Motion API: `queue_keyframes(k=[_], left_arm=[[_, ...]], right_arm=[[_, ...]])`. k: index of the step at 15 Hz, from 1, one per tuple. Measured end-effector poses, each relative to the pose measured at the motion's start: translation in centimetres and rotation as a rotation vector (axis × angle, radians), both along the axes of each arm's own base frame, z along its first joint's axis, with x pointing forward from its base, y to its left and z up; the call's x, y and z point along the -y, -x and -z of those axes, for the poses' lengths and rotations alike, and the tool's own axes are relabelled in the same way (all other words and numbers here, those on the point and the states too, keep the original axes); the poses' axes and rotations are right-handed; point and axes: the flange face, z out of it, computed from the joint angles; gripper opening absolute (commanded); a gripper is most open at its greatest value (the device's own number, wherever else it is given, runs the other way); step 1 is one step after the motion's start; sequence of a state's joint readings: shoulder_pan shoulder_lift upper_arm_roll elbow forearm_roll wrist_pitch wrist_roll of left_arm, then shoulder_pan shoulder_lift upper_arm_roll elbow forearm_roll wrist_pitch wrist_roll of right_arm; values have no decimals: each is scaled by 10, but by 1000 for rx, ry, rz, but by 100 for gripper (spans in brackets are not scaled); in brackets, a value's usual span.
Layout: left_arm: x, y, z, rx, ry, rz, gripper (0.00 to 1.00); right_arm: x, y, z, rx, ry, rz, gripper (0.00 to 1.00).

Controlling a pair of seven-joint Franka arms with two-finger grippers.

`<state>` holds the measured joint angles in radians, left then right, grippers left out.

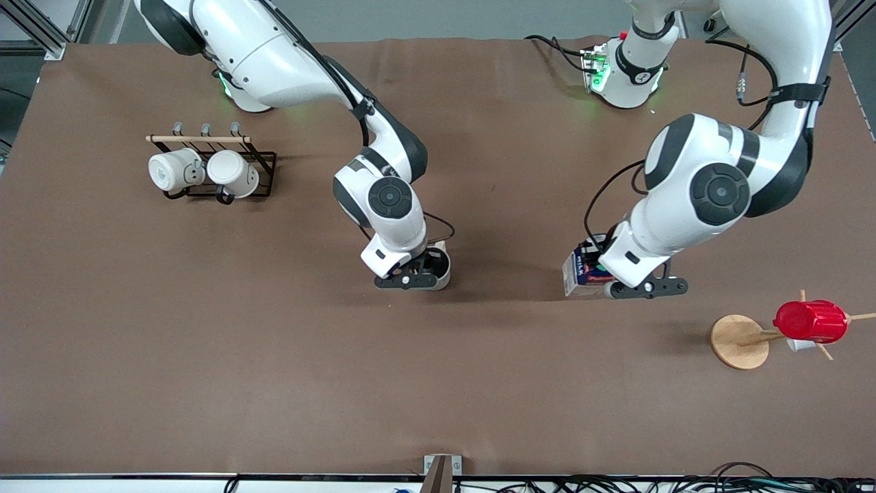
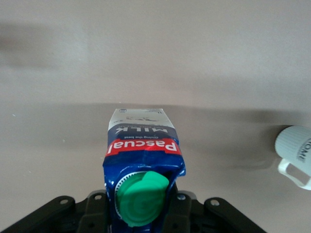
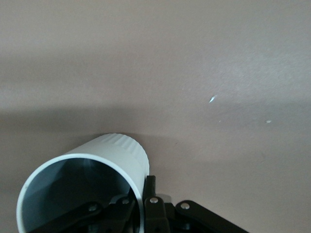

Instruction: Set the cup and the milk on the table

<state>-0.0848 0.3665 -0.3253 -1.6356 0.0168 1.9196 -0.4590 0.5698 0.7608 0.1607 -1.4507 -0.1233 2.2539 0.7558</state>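
Observation:
The cream-beige cup stands upright at the middle of the brown table. My right gripper is shut on its rim, one finger inside and one outside; the right wrist view shows the cup and this grip. The dark blue milk is toward the left arm's end, level with the cup. My left gripper is shut on its top. The left wrist view shows the milk, its green cap and my left gripper, with the cup farther off. I cannot tell if the carton's base touches the table.
A black rack holding two white mugs stands toward the right arm's end. A round wooden disc with a peg stand carries a red cup toward the left arm's end, nearer the camera than the milk.

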Motion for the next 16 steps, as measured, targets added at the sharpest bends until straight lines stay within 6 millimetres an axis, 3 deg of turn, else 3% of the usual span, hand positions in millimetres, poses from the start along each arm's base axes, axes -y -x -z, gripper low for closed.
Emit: queue_keyframes(k=[3, 5, 6, 9, 11, 16], left_arm=[[29, 5, 4, -3, 3, -26, 37], [49, 7, 7, -4, 7, -42, 37], [59, 7, 8, -3, 11, -49, 37], [88, 10, 9, 9, 28, -43, 37], [105, 12, 13, 25, 44, -26, 36], [155, 29, 45, 36, 76, -2, 36]], right_arm=[[-4, -3, -12, 19, -10, 0, 100], [4, -11, -43, 27, 9, 26, 100], [17, -17, -69, 26, 33, 48, 100], [86, -40, -175, 64, 73, 141, 100], [141, -47, -232, 87, 81, 218, 100], [288, -57, -313, 90, 140, 282, 100]])
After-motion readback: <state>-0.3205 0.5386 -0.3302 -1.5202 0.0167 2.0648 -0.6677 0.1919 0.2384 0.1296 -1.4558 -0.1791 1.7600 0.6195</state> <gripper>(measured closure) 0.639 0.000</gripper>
